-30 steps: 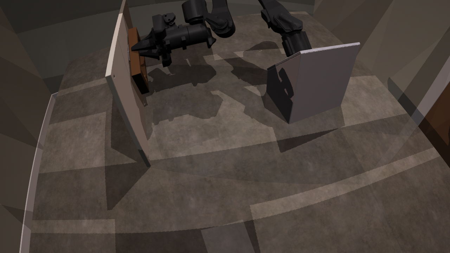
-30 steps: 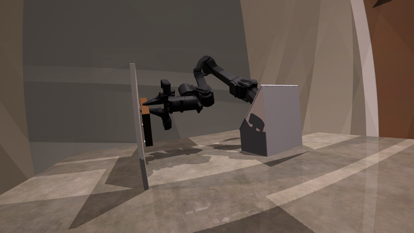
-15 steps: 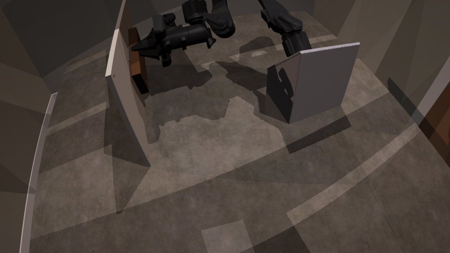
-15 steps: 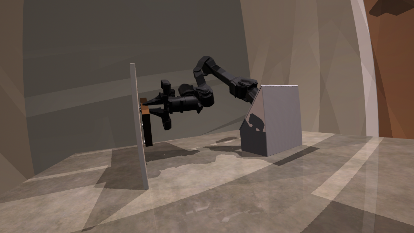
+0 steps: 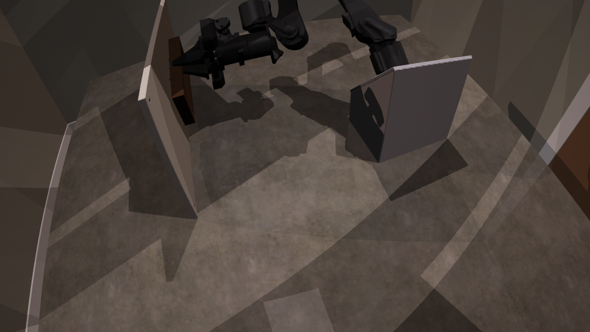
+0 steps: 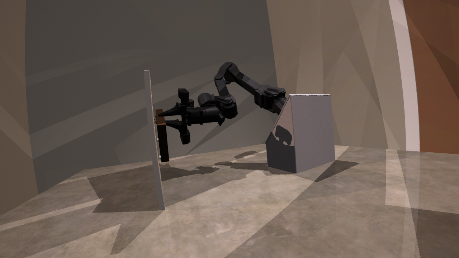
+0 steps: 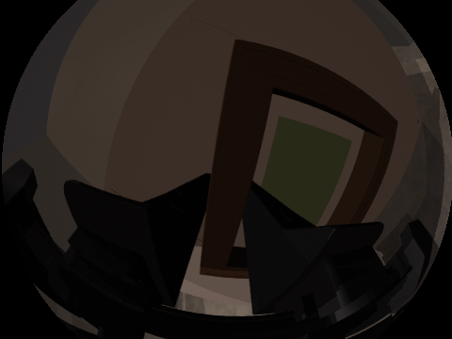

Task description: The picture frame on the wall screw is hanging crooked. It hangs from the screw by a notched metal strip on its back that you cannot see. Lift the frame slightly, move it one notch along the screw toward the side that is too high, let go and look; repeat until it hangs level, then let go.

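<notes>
Wrist view has the picture frame (image 5: pixel 177 91) (image 6: pixel 162 142) (image 7: pixel 245 85) close up, and the pincer (image 5: pixel 179 68) (image 6: pixel 162 119) (image 7: pixel 228 184) is clamped on its upper rail, one finger over the outer edge and the other reaching into the opening. The frame hangs upright in front of the pale board (image 5: pixel 168 132) (image 6: pixel 152 144) (image 7: pixel 165 118), well above the table (image 5: pixel 268 214) (image 6: pixel 208 205), its face turned toward the arm (image 5: pixel 259 47) (image 6: pixel 200 115) and its back to the board. Over to the exterior view: it's nearly edge-on here, a narrow gap showing behind it, with small bright round bits in that gap. Which way its long axis runs, I can't tell from these slanted angles, nor whether it sits truly level; the wrist camera shows it rolled and bent by the lens. As for looks, it's dark brown with deep, squared rails, reddish on the lit upper surface and almost black down the shaded side. Inside comes a pale border around a plain green rectangle (image 7: pixel 306 165). Across the table, well apart from the board, stands the grey slant-sided housing (image 5: pixel 424 107) (image 6: pixel 312 131), the arm stretching out from behind its sloping side.
</notes>
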You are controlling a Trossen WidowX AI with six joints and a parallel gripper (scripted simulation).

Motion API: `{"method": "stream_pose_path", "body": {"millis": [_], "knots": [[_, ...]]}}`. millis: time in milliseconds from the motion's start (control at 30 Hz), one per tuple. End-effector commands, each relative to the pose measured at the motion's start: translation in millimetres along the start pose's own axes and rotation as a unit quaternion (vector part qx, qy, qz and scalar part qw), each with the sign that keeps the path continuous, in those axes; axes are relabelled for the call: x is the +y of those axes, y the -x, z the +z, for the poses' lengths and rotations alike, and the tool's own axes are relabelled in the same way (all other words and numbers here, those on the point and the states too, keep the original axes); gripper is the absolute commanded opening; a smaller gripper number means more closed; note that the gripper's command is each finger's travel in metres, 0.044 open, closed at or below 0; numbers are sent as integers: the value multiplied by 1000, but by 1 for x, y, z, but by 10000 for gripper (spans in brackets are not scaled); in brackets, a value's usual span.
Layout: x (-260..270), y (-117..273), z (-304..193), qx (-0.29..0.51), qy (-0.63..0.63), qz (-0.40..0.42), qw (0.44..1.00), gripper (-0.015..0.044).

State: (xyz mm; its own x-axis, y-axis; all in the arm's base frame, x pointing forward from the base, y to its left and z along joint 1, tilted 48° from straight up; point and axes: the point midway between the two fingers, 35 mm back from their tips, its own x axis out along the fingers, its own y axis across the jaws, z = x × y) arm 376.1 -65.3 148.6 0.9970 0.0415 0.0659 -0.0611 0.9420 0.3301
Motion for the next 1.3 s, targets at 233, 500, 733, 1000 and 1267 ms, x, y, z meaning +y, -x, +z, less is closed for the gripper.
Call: {"method": "stream_pose_path", "body": {"millis": [233,500,733,1000,1267], "knots": [[0,0,0,0,-30,-1,1000,0],[0,0,0,0,-51,-1,999,0],[0,0,0,0,-72,-1,997,0],[0,0,1,0,-93,-1,996,0],[1,0,1,0,-113,-1,994,0]]}}
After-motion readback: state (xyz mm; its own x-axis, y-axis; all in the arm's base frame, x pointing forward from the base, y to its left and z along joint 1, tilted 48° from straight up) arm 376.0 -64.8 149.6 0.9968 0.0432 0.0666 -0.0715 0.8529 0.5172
